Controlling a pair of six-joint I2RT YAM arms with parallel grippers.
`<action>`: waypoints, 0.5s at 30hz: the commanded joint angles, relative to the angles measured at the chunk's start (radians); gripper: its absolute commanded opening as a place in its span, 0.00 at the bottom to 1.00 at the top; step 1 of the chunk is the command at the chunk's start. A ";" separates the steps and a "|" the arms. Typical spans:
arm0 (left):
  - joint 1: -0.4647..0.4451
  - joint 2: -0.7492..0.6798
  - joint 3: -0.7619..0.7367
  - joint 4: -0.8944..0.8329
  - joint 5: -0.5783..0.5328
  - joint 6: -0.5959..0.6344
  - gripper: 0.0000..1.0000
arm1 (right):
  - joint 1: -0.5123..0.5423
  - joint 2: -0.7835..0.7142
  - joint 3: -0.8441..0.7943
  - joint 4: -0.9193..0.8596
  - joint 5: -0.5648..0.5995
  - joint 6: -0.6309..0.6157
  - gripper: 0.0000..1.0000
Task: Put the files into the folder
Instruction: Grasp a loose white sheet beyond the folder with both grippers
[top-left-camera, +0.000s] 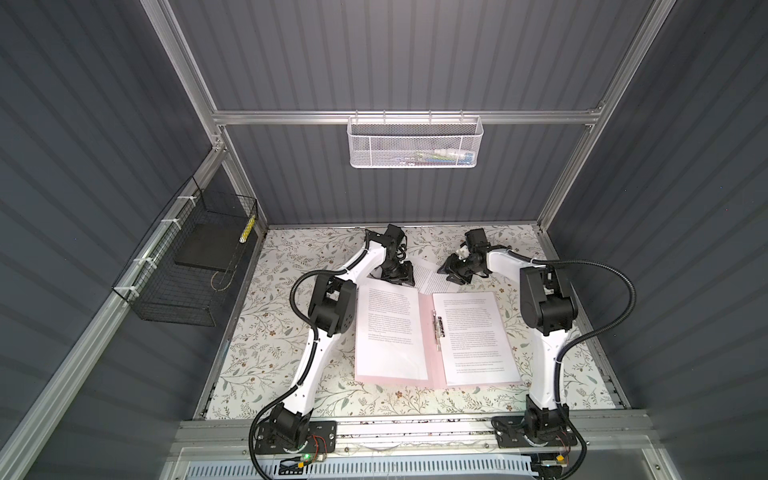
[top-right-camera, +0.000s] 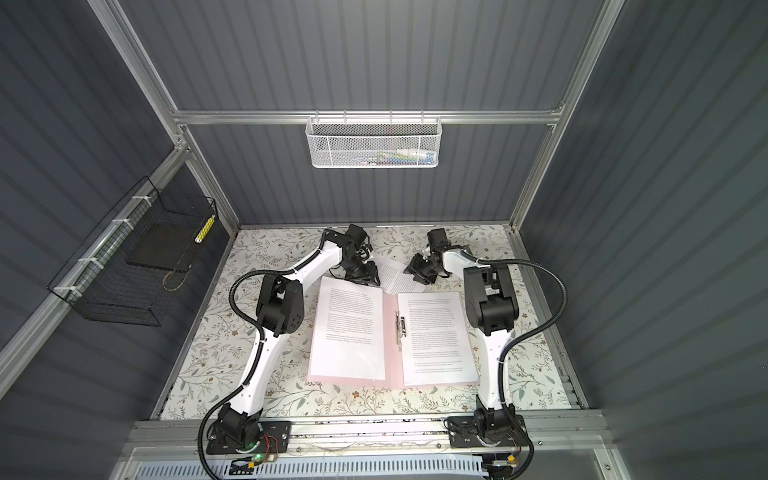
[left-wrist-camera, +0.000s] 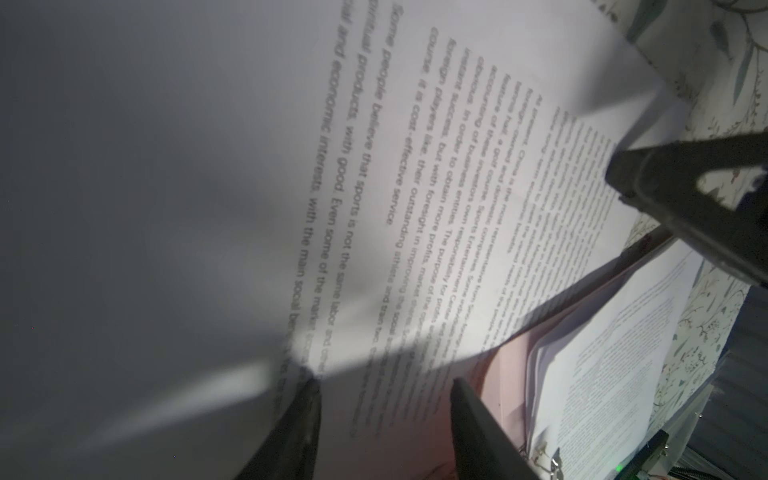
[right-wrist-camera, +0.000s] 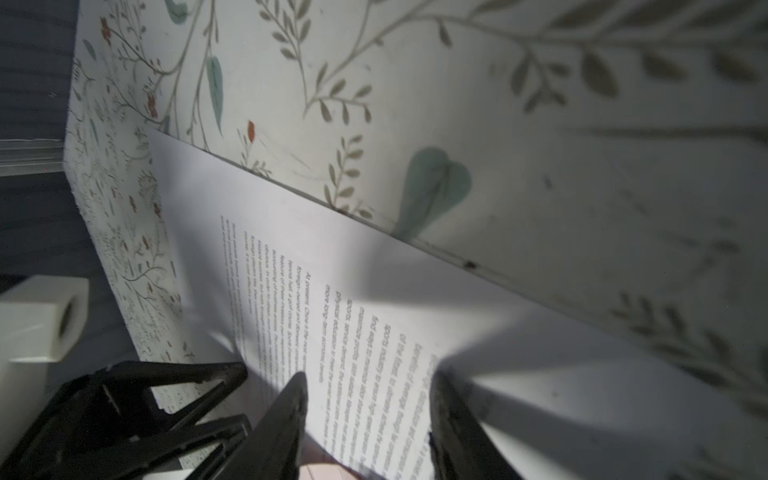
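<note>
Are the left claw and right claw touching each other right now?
Apart. Both top views show the gap: a strip of the loose printed sheet lies visible between the left claw and the right claw.

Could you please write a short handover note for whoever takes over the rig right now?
Left gripper: fingers apart, low over the loose sheet, nothing clamped.
Right gripper: fingers apart, low over the same sheet from the opposite side, nothing clamped.
Things: the folder lies open on the table. The left-half sheet and the right-half sheets rest inside it.
Done: files lie on both halves.
Left: the loose sheet, at the folder's far edge between the grippers, is not yet in. The folder is not yet closed.
</note>
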 joint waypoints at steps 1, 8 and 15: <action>0.004 -0.042 -0.055 -0.006 0.029 0.024 0.51 | -0.004 0.085 0.042 0.103 -0.092 0.057 0.53; 0.061 -0.047 -0.080 0.042 0.054 -0.031 0.51 | 0.011 0.116 0.132 0.297 -0.217 0.091 0.63; 0.133 0.006 -0.068 0.071 0.046 -0.085 0.51 | 0.003 -0.053 0.168 -0.002 -0.096 -0.039 0.68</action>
